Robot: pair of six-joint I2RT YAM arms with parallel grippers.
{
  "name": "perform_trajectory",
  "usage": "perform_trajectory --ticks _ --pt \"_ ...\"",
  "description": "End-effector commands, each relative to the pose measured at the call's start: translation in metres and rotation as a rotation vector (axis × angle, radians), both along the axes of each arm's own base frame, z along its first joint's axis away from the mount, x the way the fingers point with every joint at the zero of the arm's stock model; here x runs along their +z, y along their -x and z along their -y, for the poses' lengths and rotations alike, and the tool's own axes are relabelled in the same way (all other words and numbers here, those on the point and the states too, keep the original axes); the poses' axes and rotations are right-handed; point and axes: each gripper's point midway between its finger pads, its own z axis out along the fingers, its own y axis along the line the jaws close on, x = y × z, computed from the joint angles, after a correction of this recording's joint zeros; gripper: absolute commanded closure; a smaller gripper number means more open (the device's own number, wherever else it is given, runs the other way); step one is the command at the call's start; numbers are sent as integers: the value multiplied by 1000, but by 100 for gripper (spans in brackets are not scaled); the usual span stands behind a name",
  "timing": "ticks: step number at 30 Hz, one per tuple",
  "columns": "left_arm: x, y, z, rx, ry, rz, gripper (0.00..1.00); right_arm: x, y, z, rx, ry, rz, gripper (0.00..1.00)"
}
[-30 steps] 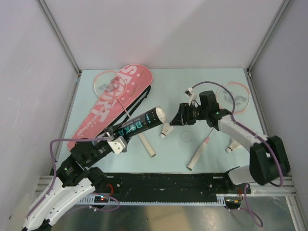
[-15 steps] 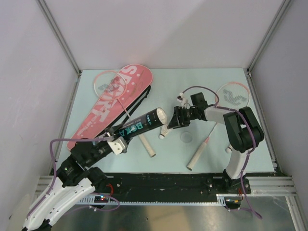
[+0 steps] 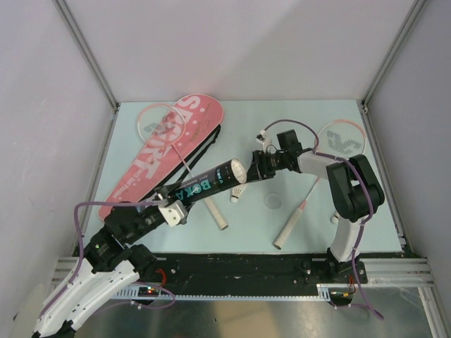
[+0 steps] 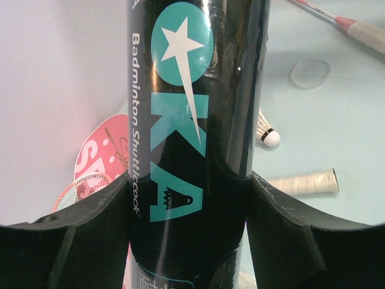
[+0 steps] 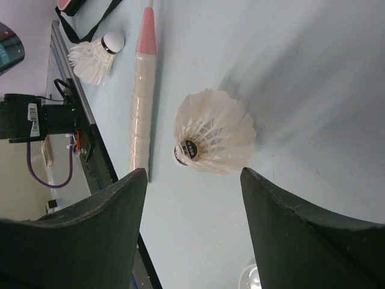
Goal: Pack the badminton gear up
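Both wrist views tell — left end effector (image 4: 189, 180) pinches tube (image 4: 192, 90) (right end effector (image 5: 192, 174) spread).

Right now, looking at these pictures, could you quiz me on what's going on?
1. True or false: the left hand grips the black tube.
2. The right hand, near a shuttlecock, is: A) open and empty, B) shut on the shuttlecock, C) holding a racket.
3. How many shuttlecocks lie on the table?
Key: 1 true. 2 A. 3 three; the second shuttlecock lies beside a racket handle.
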Motion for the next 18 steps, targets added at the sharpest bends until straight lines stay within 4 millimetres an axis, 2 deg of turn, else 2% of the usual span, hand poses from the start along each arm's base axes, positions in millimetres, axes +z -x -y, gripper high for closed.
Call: perform_trajectory --ticks 1,12,14,18 --pt "19 -1 5 -17 58 53 100 10 -12 -11 28 -5 66 31" --pt "18 0 6 -22 59 48 100 -7 -4 -33 122 -2 44 34" --pt "18 0 6 -22 59 48 100 -9 -1 -34 136 -1 31 39" --pt "17 -1 5 -17 57 51 100 -6 10 -32 159 -2 -6 60"
